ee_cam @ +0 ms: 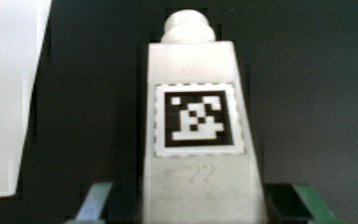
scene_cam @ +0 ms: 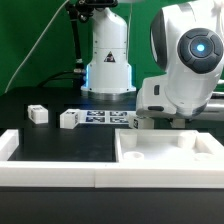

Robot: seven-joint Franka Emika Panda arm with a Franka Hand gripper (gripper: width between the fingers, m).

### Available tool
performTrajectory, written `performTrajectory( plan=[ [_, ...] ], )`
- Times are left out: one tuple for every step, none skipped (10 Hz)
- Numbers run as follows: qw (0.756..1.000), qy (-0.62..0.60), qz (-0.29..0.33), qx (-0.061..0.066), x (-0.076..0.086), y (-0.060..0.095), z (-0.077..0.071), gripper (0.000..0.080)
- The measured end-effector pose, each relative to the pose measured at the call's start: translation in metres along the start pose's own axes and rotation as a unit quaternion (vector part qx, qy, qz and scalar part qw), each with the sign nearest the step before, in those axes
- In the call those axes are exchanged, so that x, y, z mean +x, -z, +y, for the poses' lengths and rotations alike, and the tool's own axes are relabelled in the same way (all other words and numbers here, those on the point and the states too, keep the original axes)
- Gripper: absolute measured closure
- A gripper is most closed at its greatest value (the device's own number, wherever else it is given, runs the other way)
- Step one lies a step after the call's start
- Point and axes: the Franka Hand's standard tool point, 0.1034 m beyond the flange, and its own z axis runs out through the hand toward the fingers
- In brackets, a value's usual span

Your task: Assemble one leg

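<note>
Black tabletop (scene_cam: 50, 140) before a green backdrop carries the white tray-like part (scene_cam: 165, 150) and the marker board (scene_cam: 100, 117). In the wrist view we see the leg (ee_cam: 197, 110), tag toward the camera, between the gripper (ee_cam: 197, 205) fingers (ee_cam: 101, 200). We read the jaws as drawn in against its two sides, holding it.

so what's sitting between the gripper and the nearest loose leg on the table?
Only bare black table lies between the gripper and that leg. Only the exterior view shows that leg.
</note>
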Motion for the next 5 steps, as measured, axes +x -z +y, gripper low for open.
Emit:
performTrajectory(
  plan=[
    [1.0, 0.0, 0.0, 0.0, 0.0, 0.0, 0.0, 0.0509],
    [1.0, 0.0, 0.0, 0.0, 0.0, 0.0, 0.0, 0.0509],
    [1.0, 0.0, 0.0, 0.0, 0.0, 0.0, 0.0, 0.0509],
    [1.0, 0.007, -0.001, 0.001, -0.003, 0.008, 0.004, 0.0509],
    [1.0, 0.008, 0.0, 0.001, -0.01, 0.023, 0.008, 0.0509]
  ],
)
